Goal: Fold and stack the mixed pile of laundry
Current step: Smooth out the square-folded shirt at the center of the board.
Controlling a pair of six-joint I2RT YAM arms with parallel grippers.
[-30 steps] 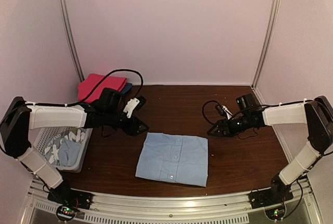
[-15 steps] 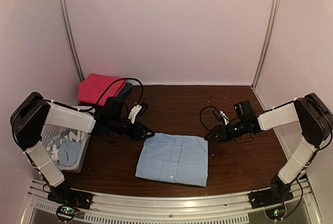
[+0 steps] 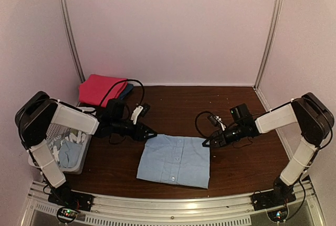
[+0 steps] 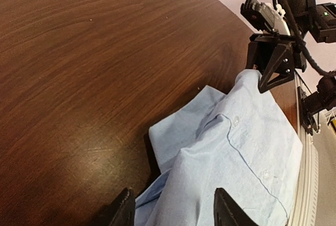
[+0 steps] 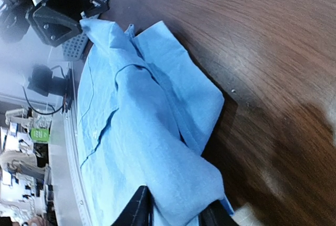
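Folded light blue button-front cloth shirt (image 3: 175, 160) lies flat on the dark wooden table (image 3: 247, 157); left gripper (image 3: 149, 134) and right gripper (image 3: 207, 143), jaws parted, each straddle a far corner.

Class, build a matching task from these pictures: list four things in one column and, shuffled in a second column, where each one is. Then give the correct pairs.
Column A
1. folded light blue shirt
2. magenta cloth
3. white basket
4. right gripper

Column B
a. far left corner of the table
b. at the shirt's far right corner
c. middle of the table, near the front
d. left edge of the table, holding light blue laundry

Pairs: 1-c, 2-a, 3-d, 4-b
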